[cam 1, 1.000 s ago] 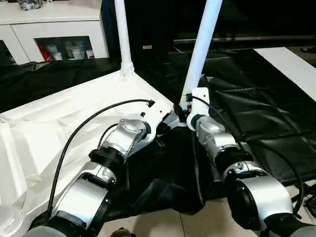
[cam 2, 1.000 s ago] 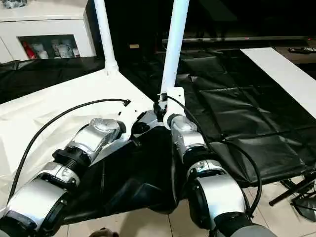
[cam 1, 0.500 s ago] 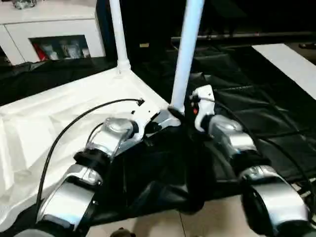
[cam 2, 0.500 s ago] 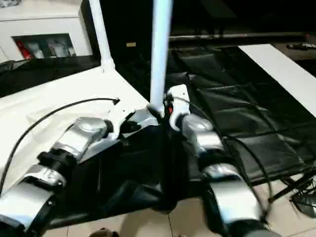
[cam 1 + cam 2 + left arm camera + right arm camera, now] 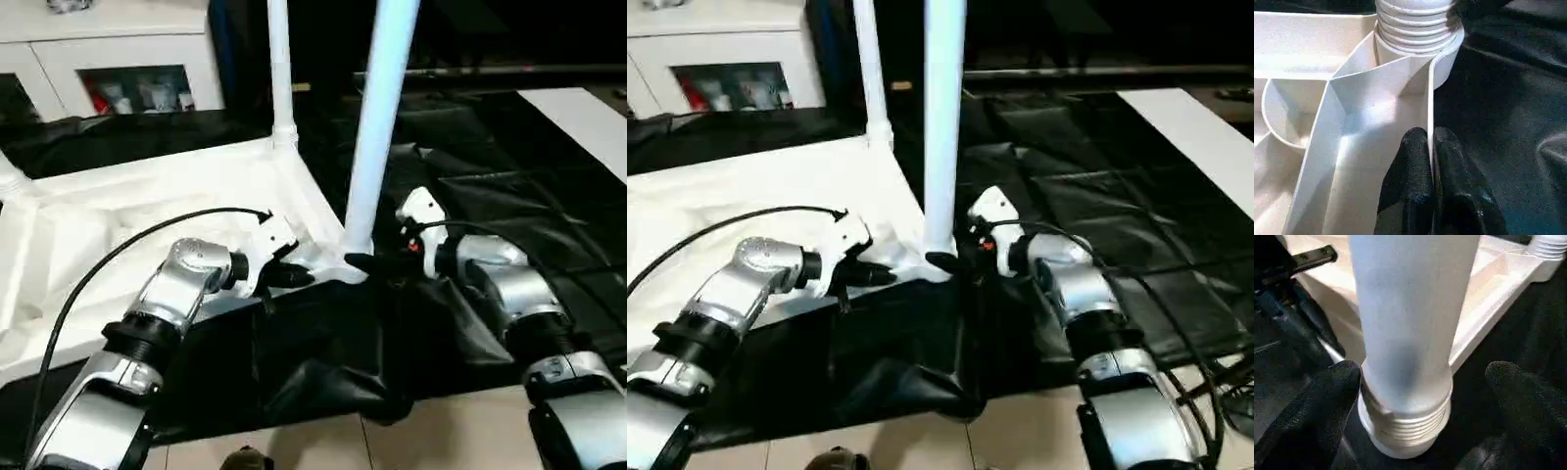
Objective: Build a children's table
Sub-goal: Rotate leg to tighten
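The children's table lies upside down on the black cloth, its white tabletop [image 5: 147, 206] showing the ribbed underside. One white leg [image 5: 278, 69] stands in the far corner socket. A second leg [image 5: 377, 127] stands upright in the near corner socket [image 5: 1415, 44]. My left gripper [image 5: 1431, 137] is shut on the tabletop's thin rim wall just beside that socket, also seen from the head as the left gripper [image 5: 279, 276]. My right gripper [image 5: 1422, 377] is open, one black finger [image 5: 1327, 396] on each side of the leg's threaded base, not pressing it.
A white cabinet [image 5: 118, 49] stands at the back left and a white board [image 5: 578, 117] lies at the far right. The black cloth [image 5: 323, 362] hangs over the work table's near edge above the tiled floor [image 5: 441, 431]. Another corner socket [image 5: 10, 181] shows at the left edge.
The near leg has gone from leaning right to standing upright in its socket. My right gripper has opened wider around its base. The left gripper keeps its hold; the camera view has shifted.
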